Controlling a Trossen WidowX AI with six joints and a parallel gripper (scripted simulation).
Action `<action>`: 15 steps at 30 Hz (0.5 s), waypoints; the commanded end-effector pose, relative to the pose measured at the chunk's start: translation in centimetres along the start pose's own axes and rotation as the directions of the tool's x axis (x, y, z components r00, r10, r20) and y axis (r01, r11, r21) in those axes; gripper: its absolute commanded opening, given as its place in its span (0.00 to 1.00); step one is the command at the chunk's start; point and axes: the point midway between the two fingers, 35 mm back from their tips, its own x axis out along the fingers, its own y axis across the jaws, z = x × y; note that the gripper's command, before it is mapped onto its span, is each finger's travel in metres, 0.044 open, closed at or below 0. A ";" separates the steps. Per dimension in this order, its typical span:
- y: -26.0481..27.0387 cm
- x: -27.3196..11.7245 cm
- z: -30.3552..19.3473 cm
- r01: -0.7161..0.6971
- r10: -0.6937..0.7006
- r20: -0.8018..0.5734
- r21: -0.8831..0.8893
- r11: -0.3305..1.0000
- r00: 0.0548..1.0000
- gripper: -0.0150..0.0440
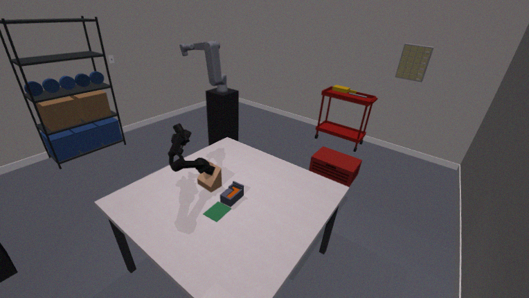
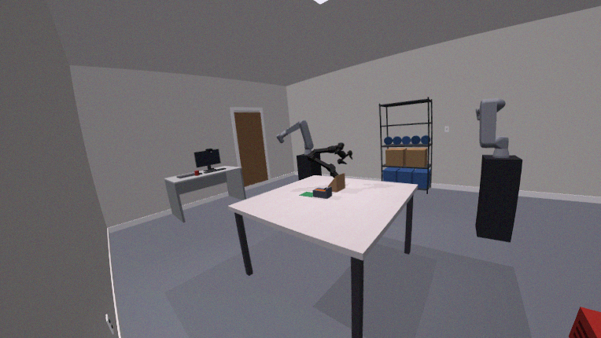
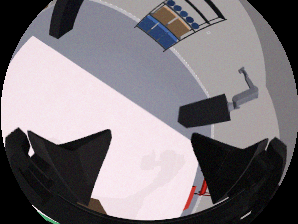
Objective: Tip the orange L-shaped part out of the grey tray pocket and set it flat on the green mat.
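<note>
The orange L-shaped part (image 1: 232, 192) (image 2: 320, 189) lies in the pocket of the grey tray (image 1: 232, 201) (image 2: 322, 195), top side up. No raised end can be made out at this size. The green mat (image 1: 217, 212) (image 2: 306, 194) lies flat beside the tray, and a sliver of it shows at the lower left of the wrist view. My gripper (image 2: 347, 158) (image 3: 152, 136) is open, with its black fingers wide apart and nothing between them. It is high above the table, away from the tray and mat. The part is not visible in the wrist view.
A wooden wedge-shaped block (image 1: 210, 181) (image 2: 338, 183) (image 3: 97, 206) stands at the arm's base, close to the tray. The white table (image 1: 266, 222) (image 2: 294, 214) (image 3: 50, 90) carries them all. A shelf rack (image 1: 59, 59) and a grey arm on a black pedestal (image 1: 221, 114) stand beyond the table.
</note>
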 end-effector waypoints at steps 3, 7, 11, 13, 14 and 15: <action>-1.2 -0.3 -0.7 0.039 -0.037 -0.025 0.065 0.997 0.999 0.80; -5.5 -2.2 -3.9 0.190 -0.160 -0.121 0.314 0.930 0.980 0.62; -9.3 -4.9 -8.4 0.358 -0.257 -0.255 0.538 0.763 0.932 0.56; -10.9 -6.7 -11.1 0.438 -0.290 -0.329 0.636 0.636 0.899 0.56; -11.4 -7.6 -12.6 0.474 -0.297 -0.369 0.678 0.562 0.881 0.56; -11.8 -8.5 -14.0 0.503 -0.296 -0.407 0.717 0.482 0.864 0.56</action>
